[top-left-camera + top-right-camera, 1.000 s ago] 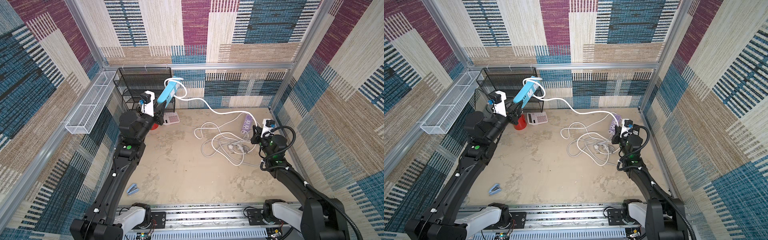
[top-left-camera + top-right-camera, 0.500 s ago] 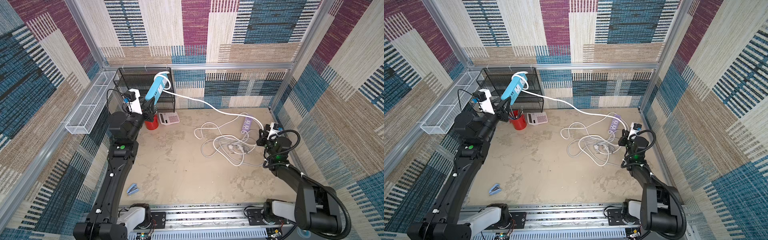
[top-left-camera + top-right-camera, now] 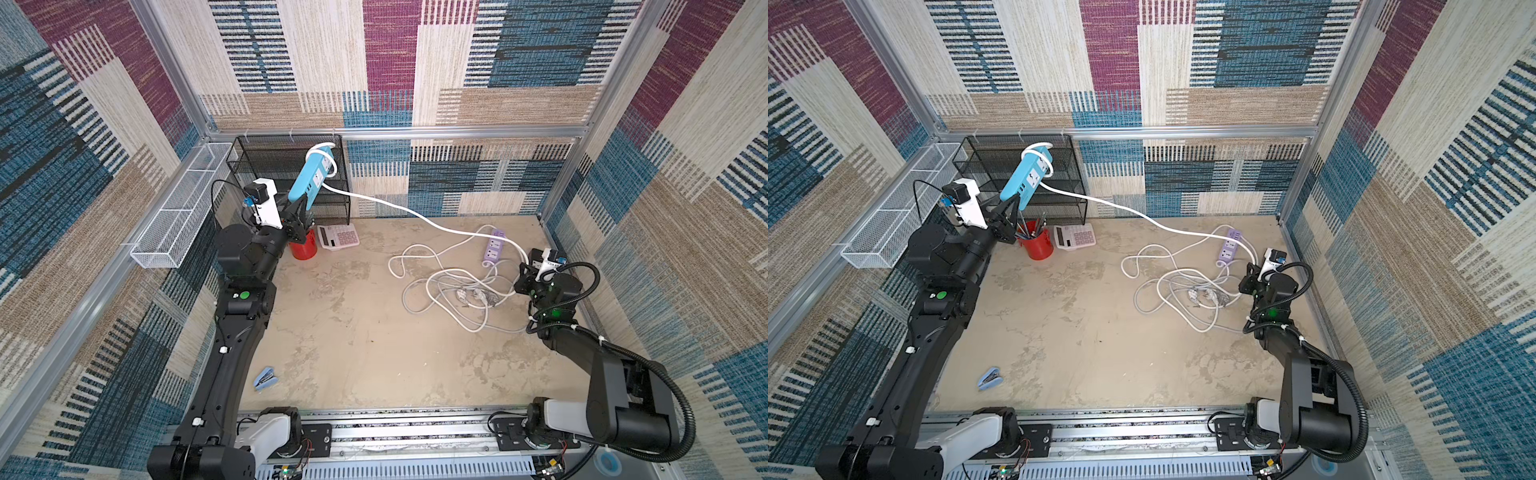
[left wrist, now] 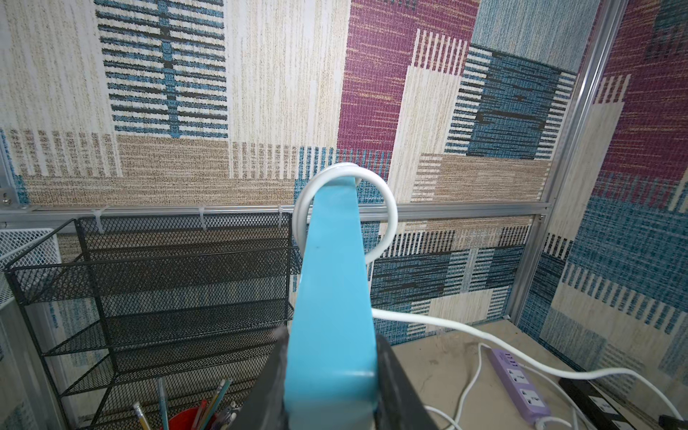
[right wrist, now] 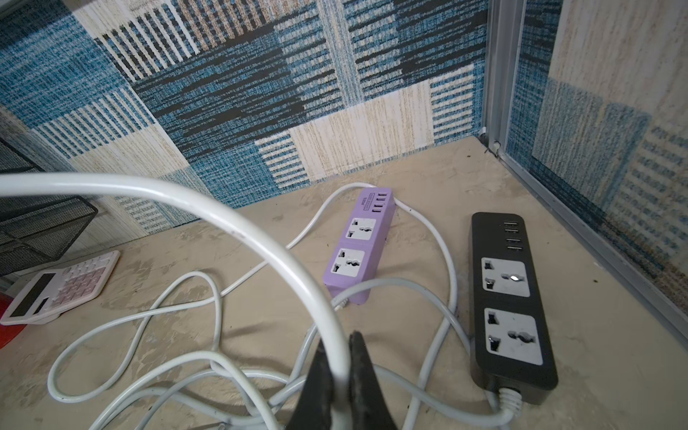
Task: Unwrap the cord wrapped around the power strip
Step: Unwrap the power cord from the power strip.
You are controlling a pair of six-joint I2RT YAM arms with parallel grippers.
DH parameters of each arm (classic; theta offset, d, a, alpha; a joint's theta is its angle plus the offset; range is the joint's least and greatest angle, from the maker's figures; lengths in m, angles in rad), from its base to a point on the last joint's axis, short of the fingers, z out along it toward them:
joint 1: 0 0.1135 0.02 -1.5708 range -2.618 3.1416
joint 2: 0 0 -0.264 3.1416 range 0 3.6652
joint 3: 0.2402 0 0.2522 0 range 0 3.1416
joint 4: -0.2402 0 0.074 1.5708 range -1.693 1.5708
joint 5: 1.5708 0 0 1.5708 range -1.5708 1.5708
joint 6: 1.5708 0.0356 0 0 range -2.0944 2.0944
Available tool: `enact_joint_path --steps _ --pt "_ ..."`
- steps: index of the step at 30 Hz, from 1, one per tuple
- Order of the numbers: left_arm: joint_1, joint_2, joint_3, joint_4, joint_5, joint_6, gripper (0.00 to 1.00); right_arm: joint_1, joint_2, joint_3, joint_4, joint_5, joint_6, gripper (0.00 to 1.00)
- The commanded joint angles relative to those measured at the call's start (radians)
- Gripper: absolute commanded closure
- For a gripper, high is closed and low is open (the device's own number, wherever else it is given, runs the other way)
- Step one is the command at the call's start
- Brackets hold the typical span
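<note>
A: Cord first: how much is off the blue power strip?

B: Most of it, by my reading. One loop rings the strip's far end. The rest runs free, sagging from the black mesh rack down to a loose heap on the floor, well away from the rack.

A: Where's the strip itself?

B: Raised and tilted just in front of the rack, its tip about level with the rack's top. The left gripper is clamped on its lower end, jaws against both sides.

A: And the other arm?

B: The right gripper, far across from the rack, is pinched tight on the white cord, held up off the floor.

A: So what's left?

B: That one loop has to come off the tip. I'd judge that pulling the cord away from the rack, or turning the strip, would free it. Whether the cord is snagged in the heap by the purple strip, I can't tell.
</note>
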Motion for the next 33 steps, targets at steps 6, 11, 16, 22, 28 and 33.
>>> enact_joint_path --steps 6,11,16,22,28,33 --pt "0.003 0.008 0.009 0.122 -0.001 -0.032 1.00 -0.004 -0.016 -0.003 0.021 0.001 0.019 0.77" --pt "0.003 0.026 0.014 0.128 0.031 -0.055 1.00 -0.004 -0.054 -0.008 0.025 -0.029 0.007 0.15" --pt "0.001 0.053 0.031 0.129 0.088 -0.085 1.00 -0.001 -0.128 -0.014 0.020 -0.057 -0.013 0.02" --pt "0.000 0.098 0.073 0.115 0.200 -0.128 1.00 0.073 -0.231 -0.015 0.052 -0.131 -0.074 0.02" --pt "-0.014 0.117 0.109 0.093 0.279 -0.147 1.00 0.246 -0.224 0.057 0.076 -0.275 -0.153 0.02" --pt "-0.035 0.125 0.137 0.051 0.348 -0.133 1.00 0.350 -0.170 0.202 0.001 -0.389 -0.201 0.02"
